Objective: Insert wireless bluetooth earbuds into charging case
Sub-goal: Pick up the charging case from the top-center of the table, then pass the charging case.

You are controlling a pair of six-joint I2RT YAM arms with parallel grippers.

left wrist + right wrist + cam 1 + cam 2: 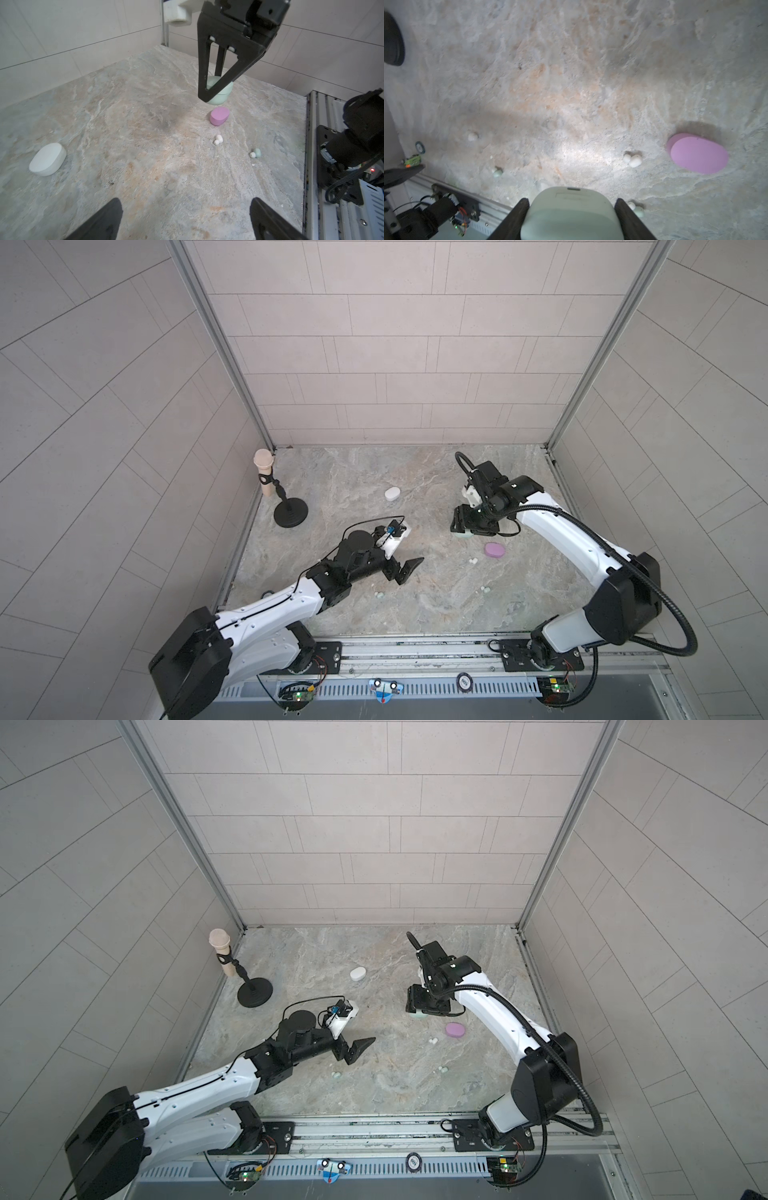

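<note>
Reading the marble tabletop (pixel 332 489) in both top views as a clock face with 12 at the back wall, the right gripper (pixel 572 202) at 3 o'clock clasps the mint charging case (pixel 220 98) by its sides. Whether the case touches the marble cannot be told. A faint rectangular panel on its face is unreadable. The left gripper (pixel 186 202), just toward 6 from centre, is spread wide with nothing between its fingers. The lilac charging case (pixel 494 550) lies at 4 o'clock, with a white earbud (pixel 473 561) near it. A mint earbud (pixel 484 590) lies at 5 and a second mint earbud (pixel 379 595) near 6, all loose on the marble. The white charging case (pixel 392 493) sits at 12, shut. A microphone stand (pixel 291 512) is at 10. A round label (pixel 464 681) on the front rail carries writing too small to read.
</note>
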